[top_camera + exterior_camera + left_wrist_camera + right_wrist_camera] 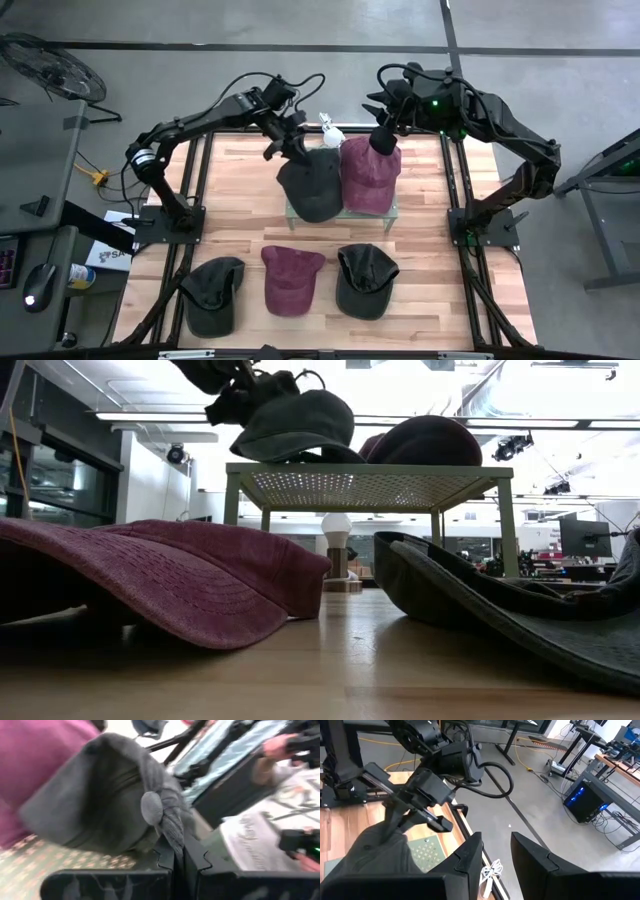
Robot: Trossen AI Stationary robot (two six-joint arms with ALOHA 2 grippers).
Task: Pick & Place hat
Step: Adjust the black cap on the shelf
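Wooden table (420, 235), five caps; mesh stand (390, 212); grey concrete floor (560, 60).

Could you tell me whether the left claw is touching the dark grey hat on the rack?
Touching. The left wrist view shows the left claw shut on the crown fabric of the dark grey hat, pinched between its fingers.

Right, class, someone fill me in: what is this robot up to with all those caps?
The left gripper is shut on the crown of a dark grey cap at the small raised stand, next to a maroon cap resting there. The right gripper hovers by the stand's back edge, open and empty. Three more caps lie on the wooden table in front.
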